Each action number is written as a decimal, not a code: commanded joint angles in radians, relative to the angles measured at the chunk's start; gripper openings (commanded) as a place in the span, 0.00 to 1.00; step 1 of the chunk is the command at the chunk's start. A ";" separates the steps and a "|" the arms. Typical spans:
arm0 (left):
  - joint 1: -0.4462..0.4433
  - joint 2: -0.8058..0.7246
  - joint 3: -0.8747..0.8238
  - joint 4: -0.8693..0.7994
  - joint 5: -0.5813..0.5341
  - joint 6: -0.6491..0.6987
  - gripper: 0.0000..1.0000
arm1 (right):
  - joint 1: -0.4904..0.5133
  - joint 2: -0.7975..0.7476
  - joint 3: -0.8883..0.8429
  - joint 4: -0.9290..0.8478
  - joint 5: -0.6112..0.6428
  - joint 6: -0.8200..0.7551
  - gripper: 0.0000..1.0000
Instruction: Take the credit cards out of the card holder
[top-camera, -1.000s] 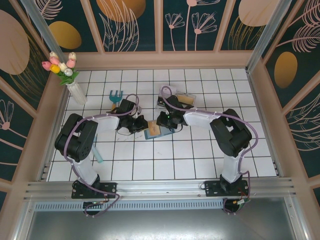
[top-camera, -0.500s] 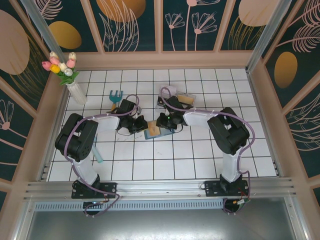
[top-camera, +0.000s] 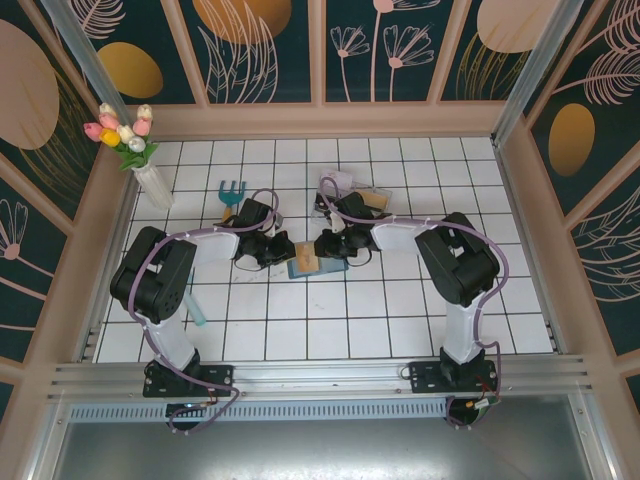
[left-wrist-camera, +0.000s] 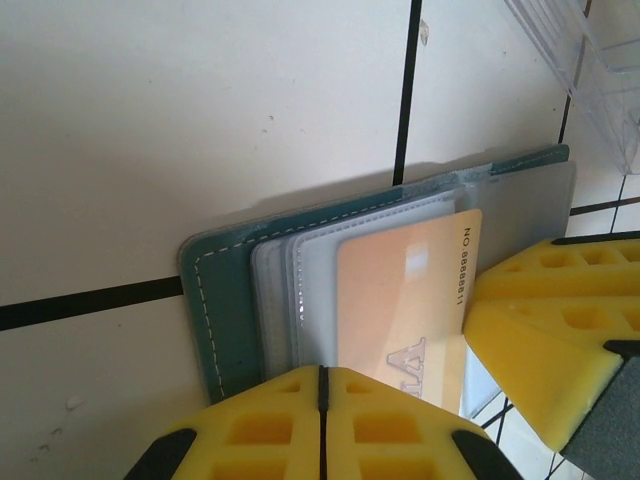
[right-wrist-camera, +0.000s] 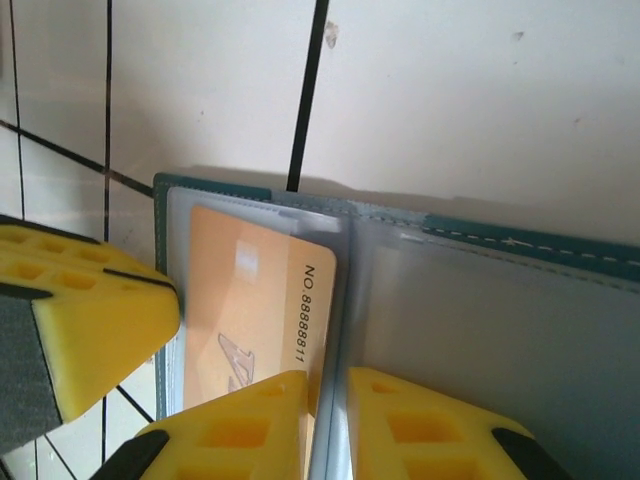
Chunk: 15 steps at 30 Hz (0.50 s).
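Counter (top-camera: 400, 310): white tile, dark grout. Both my arms reach to the middle and meet over one spot.

Clear plastic box (top-camera: 372, 198): on the counter just behind the work, near my right forearm.

Card holder (left-wrist-camera: 215, 300): lies open and flat on the tiles between my two hands, teal cover down, stacked clear leaves facing up.

Left hand (left-wrist-camera: 320, 400): yellow pads pressed together with nothing visible in the seam. It sits on the holder's near edge, and I read it as a hold-down.

Right hand (right-wrist-camera: 328, 420): fingers drawn nearly shut, pinching the edge of a clear sleeve (right-wrist-camera: 440, 300) at the fold. I cannot tell whether the pads have the card itself or only the plastic.

Credit card (left-wrist-camera: 400, 300): yellowish-gold, number printed along one edge, tucked in the top leaf between the hands. I see just this one. The other leaves look empty, though glare makes that uncertain.

Risks, as I judge them:
- If the pinch holds sleeve rather than card, a pull lifts the whole holder and the card does not come out.
- The left press is on an edge only. If it slips, the holder skates toward the box.
- A tight sleeve and a slick card mean the pads could slide off.
- An angled pull could bow the card or crease the leaf.
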 joint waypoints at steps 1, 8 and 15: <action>-0.006 0.033 0.000 -0.038 -0.036 0.021 0.08 | -0.004 0.028 -0.012 -0.005 -0.071 -0.068 0.21; -0.005 0.040 -0.005 -0.038 -0.039 0.022 0.08 | -0.004 0.035 0.009 0.019 -0.080 -0.034 0.21; -0.005 0.042 -0.003 -0.044 -0.039 0.031 0.08 | -0.005 0.053 0.019 0.028 -0.086 -0.013 0.20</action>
